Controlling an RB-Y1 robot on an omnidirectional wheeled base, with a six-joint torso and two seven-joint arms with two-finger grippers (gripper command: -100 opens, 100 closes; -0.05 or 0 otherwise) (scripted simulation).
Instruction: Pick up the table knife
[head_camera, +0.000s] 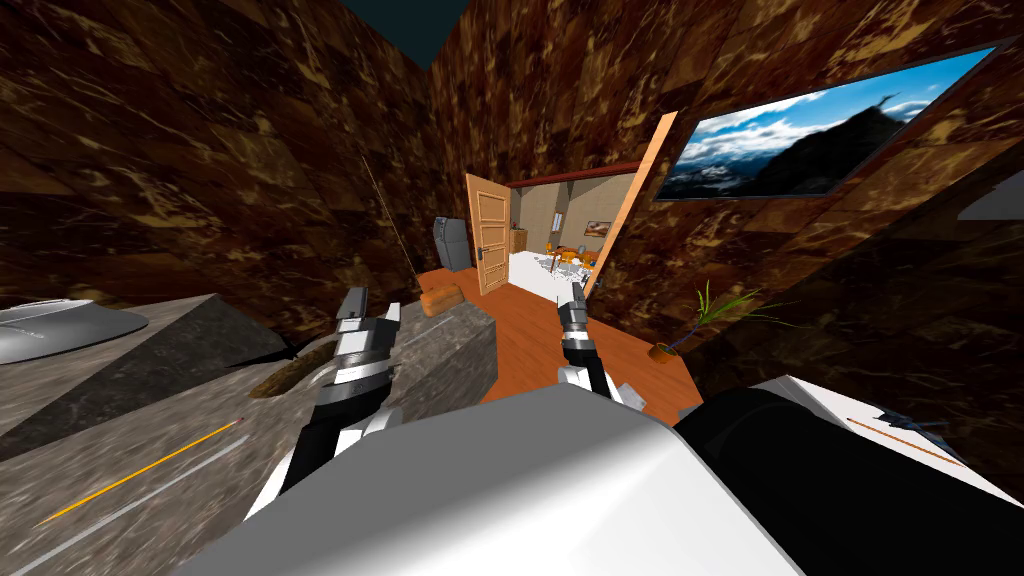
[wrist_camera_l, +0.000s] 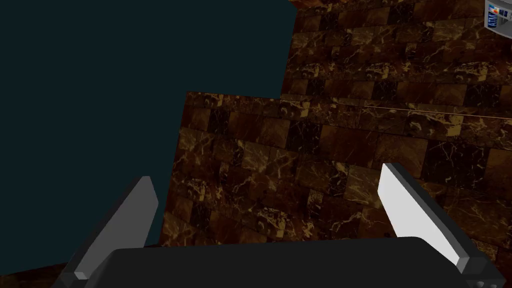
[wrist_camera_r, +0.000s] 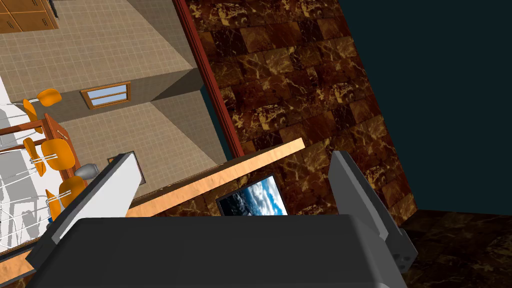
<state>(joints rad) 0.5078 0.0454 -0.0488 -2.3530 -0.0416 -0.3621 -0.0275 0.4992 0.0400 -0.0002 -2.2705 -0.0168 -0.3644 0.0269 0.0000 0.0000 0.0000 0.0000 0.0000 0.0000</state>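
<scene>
Locating table knife (head_camera: 140, 472) on counter (head_camera: 120, 430).
Head view: thin grey sliver at counter's far end, beside brown loaf-like thing; long axis diagonal. Left wrist view: fingers (wrist_camera_l: 410, 205) fully spread, empty. Right wrist view: right gripper (wrist_camera_r: 235, 156) likewise spread, empty.

No legible txt, nos. or labels from where I'm driving. Only candidate: part of the grey machine by the brown marble wall (wrist_camera_l: 350, 150), top right in the left wrist view. It has blue and orange marks, maybe print, but too small for me to read.
</scene>
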